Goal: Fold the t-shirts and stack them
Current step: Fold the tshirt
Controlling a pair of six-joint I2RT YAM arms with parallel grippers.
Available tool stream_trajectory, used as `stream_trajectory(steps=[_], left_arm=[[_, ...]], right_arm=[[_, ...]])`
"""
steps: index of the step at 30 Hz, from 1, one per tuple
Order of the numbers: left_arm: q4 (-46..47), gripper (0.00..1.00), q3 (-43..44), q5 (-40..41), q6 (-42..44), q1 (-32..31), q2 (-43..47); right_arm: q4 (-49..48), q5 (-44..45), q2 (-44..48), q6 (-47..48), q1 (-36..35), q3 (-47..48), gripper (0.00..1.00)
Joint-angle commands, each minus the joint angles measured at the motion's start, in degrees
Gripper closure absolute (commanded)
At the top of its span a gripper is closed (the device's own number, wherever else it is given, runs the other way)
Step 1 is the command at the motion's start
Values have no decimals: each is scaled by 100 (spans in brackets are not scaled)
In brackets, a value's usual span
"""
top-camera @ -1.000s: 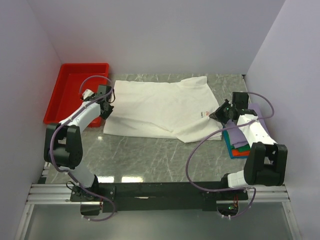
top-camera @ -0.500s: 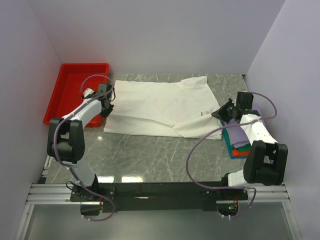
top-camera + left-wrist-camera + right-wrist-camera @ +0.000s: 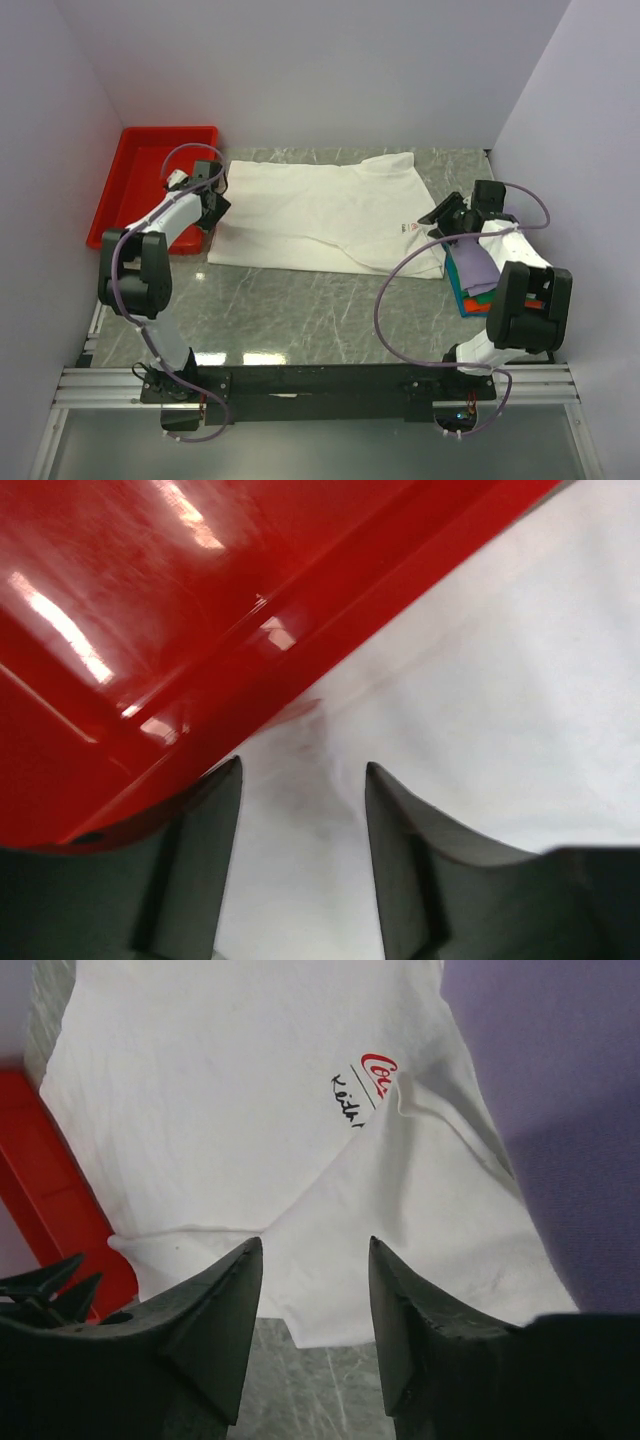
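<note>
One white t-shirt [image 3: 320, 212], one folded stack [image 3: 472, 272], one tray [image 3: 135, 185]

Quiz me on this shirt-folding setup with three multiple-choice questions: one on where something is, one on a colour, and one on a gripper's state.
1. Where does the red tray sit?
A. at the far left, beside the white t-shirt
B. at the far right
C. at the near edge, in the middle

2. What colour tops the folded stack?
A. orange
B. lavender
C. green

3. How is the left gripper?
A. shut on a sleeve
B. shut on a rim
C. open, with white cloth showing between its fingers

Answers:
1 A: the top view shows the tray by the shirt's left edge.
2 B: lavender cloth lies over the other colours.
3 C: the left wrist view shows both fingers apart, gripping nothing.
</note>
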State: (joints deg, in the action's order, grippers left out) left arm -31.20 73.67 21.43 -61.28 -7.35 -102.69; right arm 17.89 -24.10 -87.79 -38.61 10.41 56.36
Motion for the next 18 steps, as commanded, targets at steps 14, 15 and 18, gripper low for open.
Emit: stream_trajectory(steps=[14, 15, 18], left_arm=[[1064, 37, -1073, -1141, 301, -380, 1471], [1081, 37, -1178, -1159, 318, -442, 1576], [1160, 37, -1459, -1176, 301, -600, 1875]], right_arm=[[-92, 985, 2063, 266, -847, -1645, 50], [-110, 1012, 2212, 231, -883, -1767, 50], [-268, 1047, 2450, 100, -980, -2181, 50]])
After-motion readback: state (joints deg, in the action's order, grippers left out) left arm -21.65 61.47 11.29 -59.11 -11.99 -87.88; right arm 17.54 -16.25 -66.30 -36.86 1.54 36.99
